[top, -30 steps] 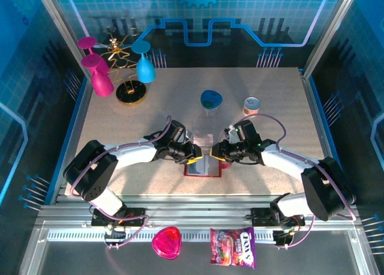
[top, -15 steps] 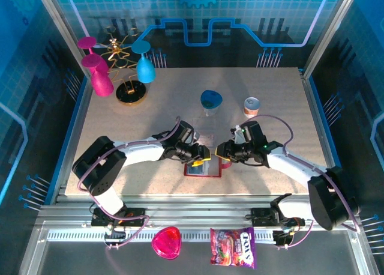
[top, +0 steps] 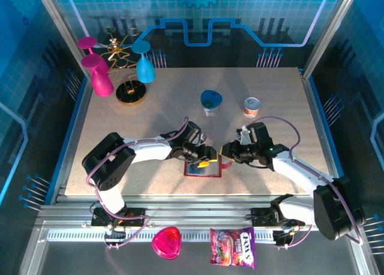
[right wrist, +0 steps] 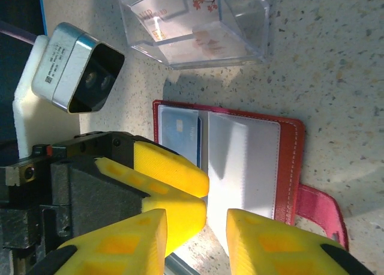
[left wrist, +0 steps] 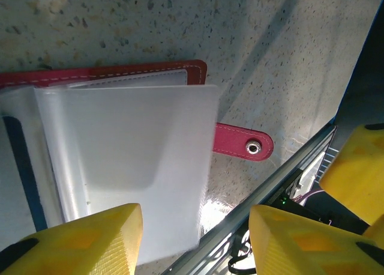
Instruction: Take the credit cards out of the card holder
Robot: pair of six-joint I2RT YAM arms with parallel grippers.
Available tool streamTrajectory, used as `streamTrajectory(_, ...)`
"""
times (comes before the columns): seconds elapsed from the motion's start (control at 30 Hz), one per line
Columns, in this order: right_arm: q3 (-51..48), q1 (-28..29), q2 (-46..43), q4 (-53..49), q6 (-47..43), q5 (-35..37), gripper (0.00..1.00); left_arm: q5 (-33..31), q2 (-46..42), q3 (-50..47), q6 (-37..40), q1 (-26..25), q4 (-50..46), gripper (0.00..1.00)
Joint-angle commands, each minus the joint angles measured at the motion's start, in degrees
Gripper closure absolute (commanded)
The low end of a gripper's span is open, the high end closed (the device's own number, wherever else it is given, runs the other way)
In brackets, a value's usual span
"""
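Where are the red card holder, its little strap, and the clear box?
card holder [right wrist: 246,158], right wrist view, on its pale inner pocket.
strap tab [left wrist: 235,144], left wrist view, on the red beside the snap.
clear plastic tray [right wrist: 249,20], right wrist view, on its side wall.

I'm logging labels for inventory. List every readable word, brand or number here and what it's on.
"FOX'S", roughly: big white lettering on the candy bag, slightly blurred.
Pale card in the clear plastic tray: print too blurred to read.
Blue card in the card holder: nothing legible.
Small can: label too small.
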Motion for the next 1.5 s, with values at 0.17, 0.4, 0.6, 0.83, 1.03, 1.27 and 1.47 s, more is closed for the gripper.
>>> streamTrajectory(0.17,-1.45,-1.92,-2.45,-2.39,-0.96,0.31,0.68,1.78,2.6,2.51,-0.68,-0.53,0.25,0.49)
streamTrajectory(0.4,-1.75,-1.91,-1.27,-1.02,-0.25,-0.86,0.68,-0.19,0.33,2.17,0.33,-0.35,-1.51,0.49)
streamTrajectory(0.6,-1.25,-1.2,1.68,1.24,0.51,-2.25,0.69,-1.71,-2.64,0.36,0.64,0.71,-2.28,0.51)
streamTrajectory(0.83,0.47,1.56,6.47,3.53,1.09,-2.9,0.7,-2.97,-6.59,-3.35,0.64,2.97,-2.31,0.57)
streamTrajectory(1.03,2.51,5.32,11.5,5.81,1.8,-3.25,0.71,-4.04,-10.11,-6.9,0.39,5.05,-2.17,0.59)
streamTrajectory(1.27,5.5,9.15,17.89,7.77,2.2,-3.91,0.71,-4.58,-13.06,-10.85,-0.24,6.93,-1.17,0.59)
streamTrajectory(1.47,6.57,10.36,22.1,9.03,1.96,-4.88,0.71,-5.03,-14.62,-12.5,-0.5,7.6,-1.17,0.59)
